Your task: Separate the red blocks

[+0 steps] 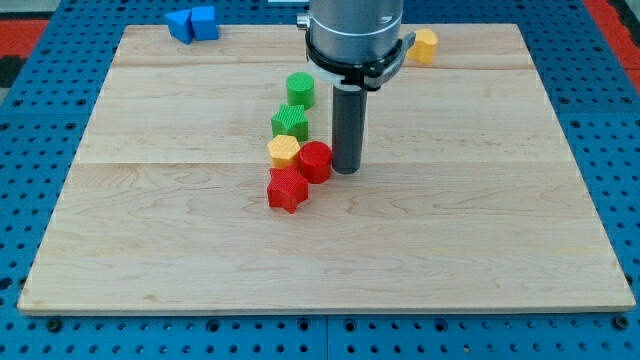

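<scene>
**Tip beside the red pair at mid-board**

The arm (pixel 355 30) comes down from the view's top and ends in a dark rod; there is no gripper, so nothing opens, closes or holds. The tip (pixel 346 170) rests on the wooden board (pixel 480 240) near its middle, just to the view's right of the red cylinder (pixel 315 161). Whether the tip touches that block cannot be told; any gap between them is very thin.

The two red blocks lie together. The red cylinder sits up and to the view's right of the red star (pixel 286 190), and the two appear to touch at their near edges. The star is the block closest to the view's bottom.

A yellow hexagon (pixel 284 152) sits just to the view's left of the red cylinder and just above the red star, pressed close to both. Above it, toward the view's top, stands a green star (pixel 289 123), close to or touching the hexagon. Further up again is a green cylinder (pixel 300 89), a little apart from the green star. Together these five blocks form a loose line running from the board's upper middle down to its centre.

Well apart from that line, a second yellow block (pixel 425 46) lies at the board's top edge, to the view's right of the arm. Two blue blocks (pixel 193 23) sit side by side at the top edge toward the view's left, touching each other; their exact shapes are hard to make out.
</scene>
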Controlling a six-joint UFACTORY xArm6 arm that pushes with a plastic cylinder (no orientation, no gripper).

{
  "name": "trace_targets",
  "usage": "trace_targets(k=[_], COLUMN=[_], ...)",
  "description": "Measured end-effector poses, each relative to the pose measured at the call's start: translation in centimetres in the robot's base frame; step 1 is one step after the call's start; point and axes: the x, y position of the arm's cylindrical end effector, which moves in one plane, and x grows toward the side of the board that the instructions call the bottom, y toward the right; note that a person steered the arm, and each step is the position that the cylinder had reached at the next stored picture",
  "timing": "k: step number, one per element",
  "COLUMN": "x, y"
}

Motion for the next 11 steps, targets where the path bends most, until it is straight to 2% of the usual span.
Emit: trace_targets(k=[1,2,3,4,7,8,9,10,11], x=[-2.7,-2.2,0.6,3.0,3.0,3.0,2.8,0.1,0.1], y=[-0.4,-5.3,-3.2,-3.4,-11.8,-11.5,-16.6,-14.2,-7.4])
